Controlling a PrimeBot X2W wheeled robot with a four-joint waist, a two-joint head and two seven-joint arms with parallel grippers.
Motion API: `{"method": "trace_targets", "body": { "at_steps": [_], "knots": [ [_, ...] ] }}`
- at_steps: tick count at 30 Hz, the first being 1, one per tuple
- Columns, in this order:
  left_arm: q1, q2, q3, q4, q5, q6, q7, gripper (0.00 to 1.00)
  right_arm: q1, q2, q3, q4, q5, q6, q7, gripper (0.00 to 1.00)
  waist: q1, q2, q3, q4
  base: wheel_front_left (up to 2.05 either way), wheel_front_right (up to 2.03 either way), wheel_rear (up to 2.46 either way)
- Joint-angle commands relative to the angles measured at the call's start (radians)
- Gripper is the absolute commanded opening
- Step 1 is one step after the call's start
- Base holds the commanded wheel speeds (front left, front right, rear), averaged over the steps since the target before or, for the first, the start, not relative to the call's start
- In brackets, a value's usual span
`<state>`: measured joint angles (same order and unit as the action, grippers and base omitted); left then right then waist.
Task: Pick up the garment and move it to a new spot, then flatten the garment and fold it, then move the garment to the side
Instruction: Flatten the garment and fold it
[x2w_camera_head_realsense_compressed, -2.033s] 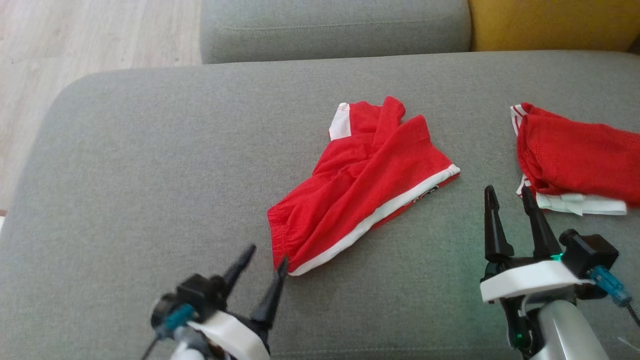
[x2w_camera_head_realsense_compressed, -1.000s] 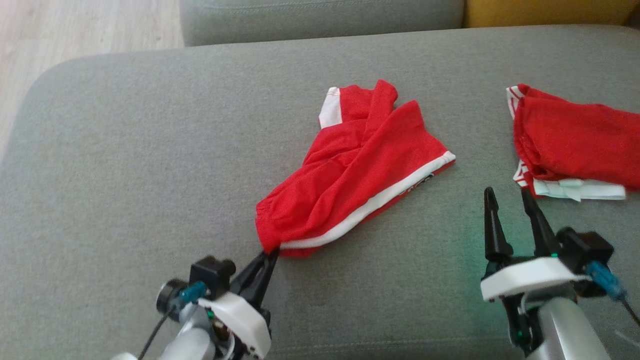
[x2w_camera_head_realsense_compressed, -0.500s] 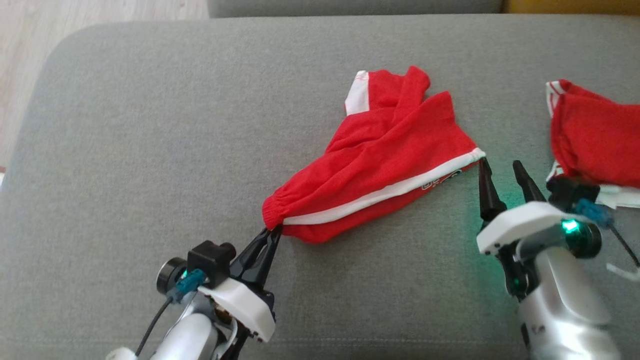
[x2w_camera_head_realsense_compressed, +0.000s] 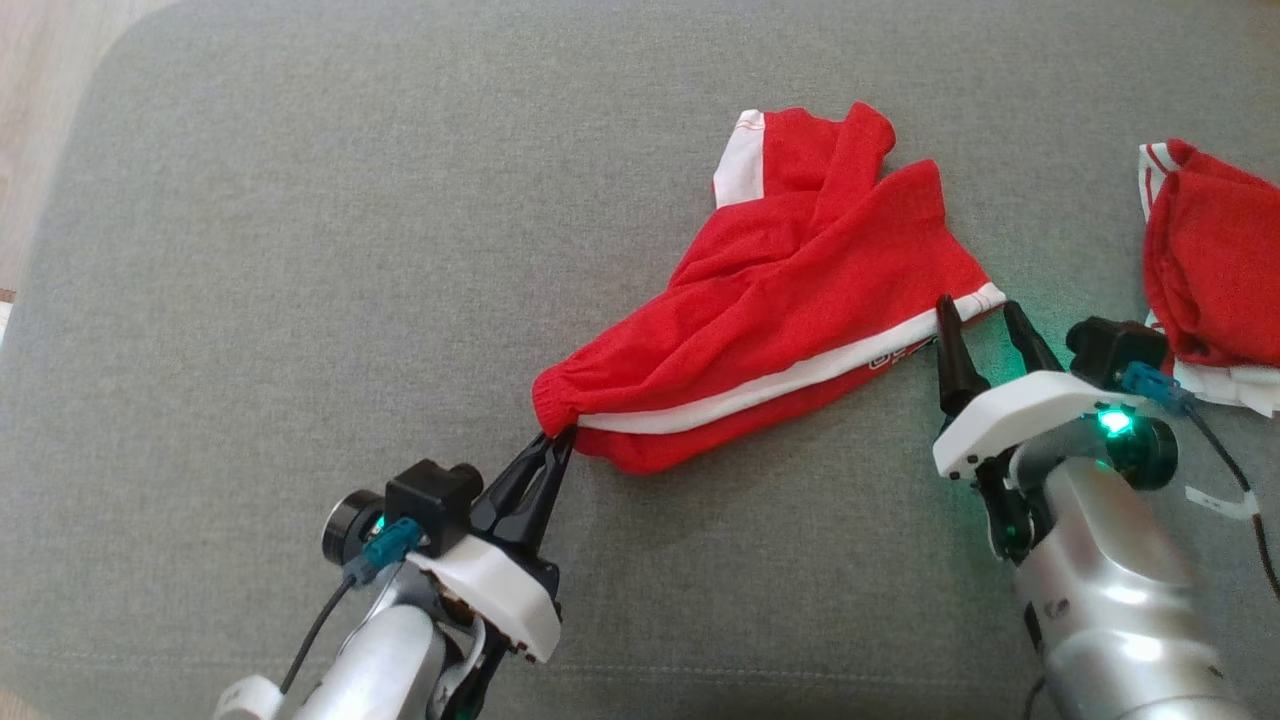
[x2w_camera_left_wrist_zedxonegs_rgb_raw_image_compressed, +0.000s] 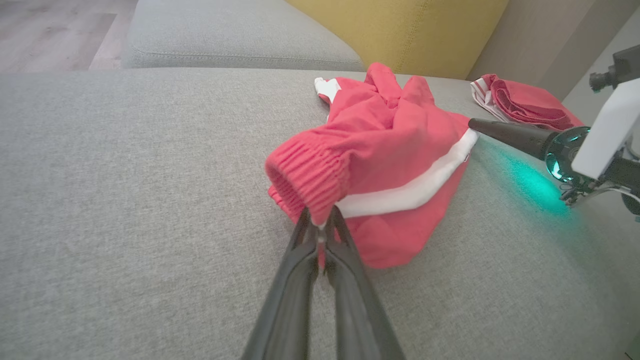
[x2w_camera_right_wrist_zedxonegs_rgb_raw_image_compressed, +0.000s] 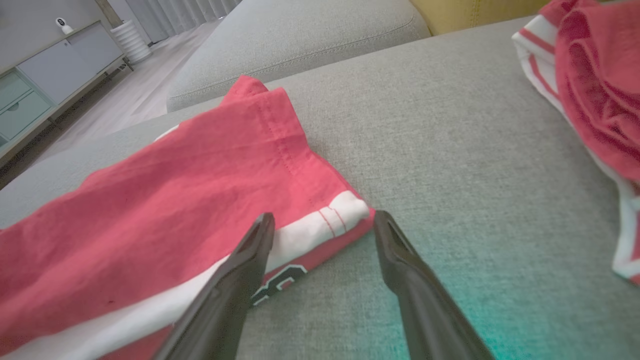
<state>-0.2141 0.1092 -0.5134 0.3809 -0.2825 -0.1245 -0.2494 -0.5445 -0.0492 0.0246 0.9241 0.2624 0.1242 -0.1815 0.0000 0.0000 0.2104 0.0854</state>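
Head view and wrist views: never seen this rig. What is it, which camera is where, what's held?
A wheeled robot with two arms. One picture looks down from its head; two look along each arm's dark two-fingered end effector. On the grey fabric sofa cushion lie crumpled red cloth shorts with a white stripe and, rightward, a second red-and-white garment. The left end effector is shut on the shorts' elastic waistband. The right end effector is open at the shorts' striped hem corner, holding nothing.

Black-outlined print (x2w_camera_right_wrist_zedxonegs_rgb_raw_image_compressed: 286, 278) on red garment (x2w_camera_right_wrist_zedxonegs_rgb_raw_image_compressed: 165, 200) hem: partly hidden, unreadable.
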Motion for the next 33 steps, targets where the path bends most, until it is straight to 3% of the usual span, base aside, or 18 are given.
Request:
{"method": "trace_targets", "body": {
  "at_steps": [1, 16, 19, 25, 33],
  "knots": [
    [-0.047, -0.001, 0.025, -0.031, 0.011, -0.006, -0.012, 0.00, -0.042, -0.001, 0.027, -0.014, 0.000, 0.007, -0.021, 1.00, 0.0000, 0.0000, 0.001, 0.000, 0.00, 0.00, 0.00],
    [-0.054, 0.000, 0.012, -0.013, 0.007, -0.006, -0.012, 0.00, -0.105, -0.001, 0.040, 0.099, -0.009, 0.007, -0.072, 1.00, 0.0000, 0.0000, 0.003, 0.003, 0.00, 0.00, 0.00],
    [-0.056, 0.002, 0.009, -0.010, 0.005, -0.006, -0.012, 0.00, -0.111, -0.001, 0.043, 0.107, -0.008, 0.007, -0.076, 0.01, 0.0000, 0.0000, 0.004, 0.005, 0.00, 0.00, 0.00],
    [-0.055, 0.006, 0.011, -0.002, 0.003, -0.006, -0.012, 0.00, -0.112, -0.001, 0.046, 0.103, -0.012, 0.007, -0.079, 0.00, 0.0000, 0.0000, -0.004, 0.005, 0.00, 0.00, 0.00],
    [-0.050, 0.015, 0.053, -0.027, 0.004, -0.006, -0.012, 0.00, -0.075, -0.001, 0.050, -0.019, -0.030, 0.007, -0.080, 0.00, 0.0000, 0.0000, -0.041, -0.023, 0.00, 0.00, 0.00]
  ]
}}
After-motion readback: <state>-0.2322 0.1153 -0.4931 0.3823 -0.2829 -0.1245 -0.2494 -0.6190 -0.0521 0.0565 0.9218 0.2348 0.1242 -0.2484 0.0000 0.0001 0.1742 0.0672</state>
